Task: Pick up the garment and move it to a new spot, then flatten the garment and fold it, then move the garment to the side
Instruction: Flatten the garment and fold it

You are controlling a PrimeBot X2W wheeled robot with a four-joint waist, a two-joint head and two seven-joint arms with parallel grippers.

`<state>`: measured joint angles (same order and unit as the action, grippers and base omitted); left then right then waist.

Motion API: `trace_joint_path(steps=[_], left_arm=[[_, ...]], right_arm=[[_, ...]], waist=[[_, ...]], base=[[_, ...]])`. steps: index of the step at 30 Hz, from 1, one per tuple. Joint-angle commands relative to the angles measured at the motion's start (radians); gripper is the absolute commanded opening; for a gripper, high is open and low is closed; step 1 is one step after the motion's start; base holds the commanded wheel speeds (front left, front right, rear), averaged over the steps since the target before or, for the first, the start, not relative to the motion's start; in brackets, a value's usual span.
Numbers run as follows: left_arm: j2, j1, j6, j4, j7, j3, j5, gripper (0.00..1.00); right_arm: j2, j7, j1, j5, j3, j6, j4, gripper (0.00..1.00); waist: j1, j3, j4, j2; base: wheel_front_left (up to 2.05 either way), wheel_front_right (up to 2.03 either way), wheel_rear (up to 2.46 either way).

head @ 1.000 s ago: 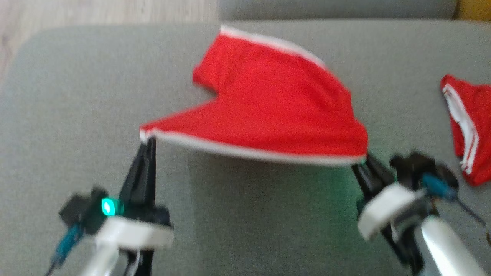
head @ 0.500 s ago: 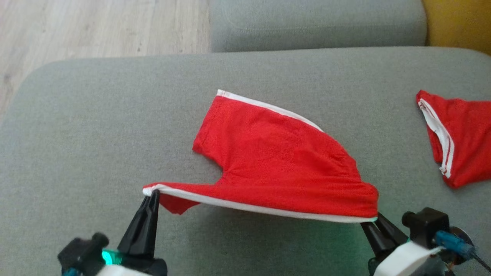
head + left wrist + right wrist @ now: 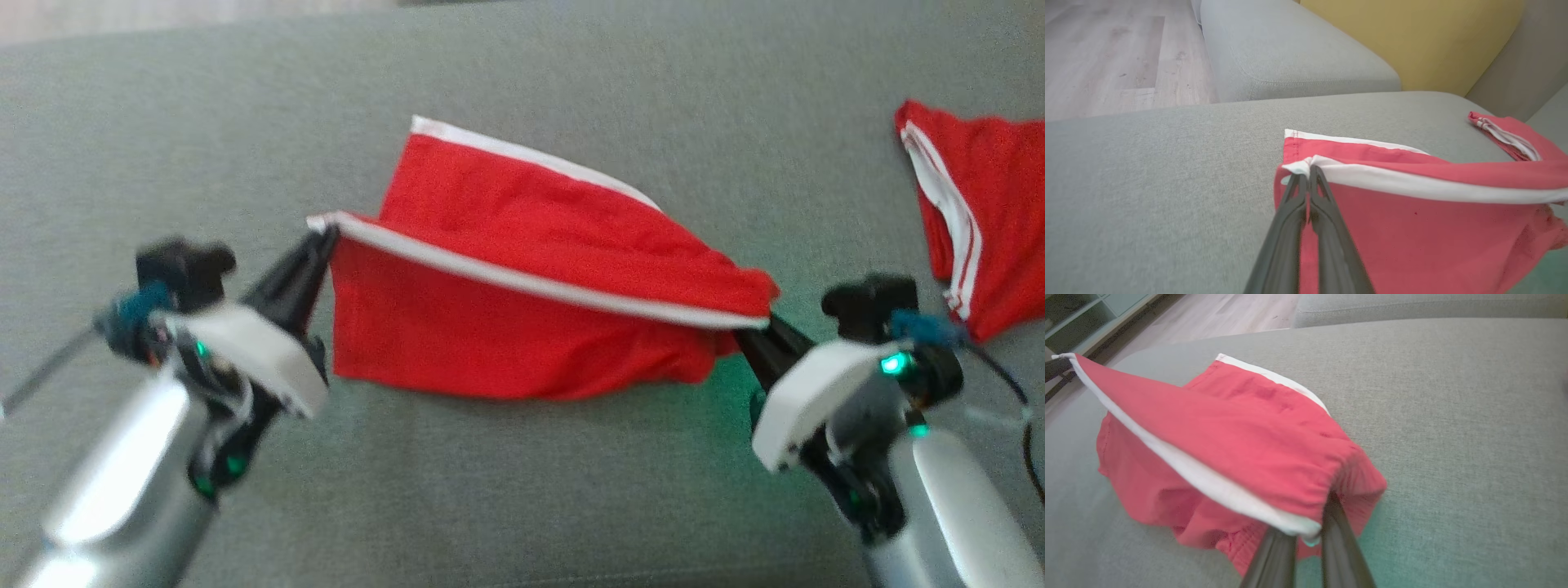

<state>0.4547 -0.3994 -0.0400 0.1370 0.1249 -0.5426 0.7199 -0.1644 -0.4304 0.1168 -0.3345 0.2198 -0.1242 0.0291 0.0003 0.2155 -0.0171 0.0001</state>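
Note:
The garment (image 3: 522, 269) is a pair of red shorts with white trim, lying on the grey sofa cushion (image 3: 531, 490). Its near white-trimmed edge is lifted and stretched between both grippers, with red cloth hanging below it. My left gripper (image 3: 322, 237) is shut on the left corner of that edge, and the left wrist view has the garment (image 3: 1412, 212) pinched at the gripper (image 3: 1308, 169) tips. My right gripper (image 3: 751, 327) is shut on the right corner. In the right wrist view the garment (image 3: 1241, 449) drapes over the gripper (image 3: 1310, 535) tips.
A second red garment with white stripes (image 3: 980, 212) lies on the cushion at the right. In the left wrist view a further grey cushion (image 3: 1290, 53) and a yellow pillow (image 3: 1412, 36) sit behind, and wooden floor (image 3: 1106, 53) lies past the sofa's left edge.
Both grippers have carried the held white-trimmed edge slightly down and away from me over the rest of the garment, so loose cloth now hangs below it. The head camera has also shifted.

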Motion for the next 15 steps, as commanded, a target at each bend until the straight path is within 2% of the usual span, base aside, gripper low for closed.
trace_joint_path(steps=[1, 5, 11, 12, 13, 14, 15], left_arm=[[0.037, -0.107, -0.019, 0.028, 0.032, 0.04, 0.012, 0.0], [0.038, -0.249, -0.057, 0.166, 0.107, 0.018, 0.019, 0.0], [0.02, -0.388, -0.082, 0.32, 0.135, -0.022, 0.023, 0.0], [0.019, -0.401, -0.083, 0.335, 0.135, -0.029, 0.022, 0.0], [0.019, -0.414, -0.085, 0.35, 0.135, -0.036, 0.022, 0.0], [0.02, -0.426, -0.086, 0.364, 0.133, -0.041, 0.022, 0.0], [0.02, -0.438, -0.087, 0.377, 0.132, -0.047, 0.022, 0.0]], right_arm=[[0.007, -0.008, 0.071, -0.008, 0.022, -0.007, -0.001, 0.0], [0.037, -0.005, 0.181, -0.011, 0.035, -0.007, -0.105, 0.0], [0.074, 0.027, 0.299, -0.017, 0.063, -0.007, -0.24, 0.0], [0.078, 0.034, 0.31, -0.019, 0.066, -0.007, -0.252, 0.07], [0.082, 0.042, 0.321, -0.02, 0.068, -0.007, -0.264, 0.22], [0.086, 0.05, 0.331, -0.02, 0.069, -0.007, -0.274, 0.41], [0.09, 0.061, 0.339, -0.019, 0.07, -0.007, -0.283, 0.96]], waist=[[-0.0003, 0.061, -0.046, -0.0001], [-0.0003, 0.105, -0.082, -0.0001], [-0.0003, 0.141, -0.118, -0.0001], [-0.0003, 0.144, -0.122, -0.0001], [-0.0003, 0.147, -0.126, -0.0001], [-0.0003, 0.15, -0.13, -0.0001], [-0.0003, 0.152, -0.133, -0.0001]], base=[[0.0, 0.0, 0.0], [0.0, 0.0, 0.0], [0.0, 0.0, 0.0], [0.0, 0.0, 0.0], [0.0, 0.0, 0.0], [0.0, 0.0, 0.0], [0.0, 0.0, 0.0]])
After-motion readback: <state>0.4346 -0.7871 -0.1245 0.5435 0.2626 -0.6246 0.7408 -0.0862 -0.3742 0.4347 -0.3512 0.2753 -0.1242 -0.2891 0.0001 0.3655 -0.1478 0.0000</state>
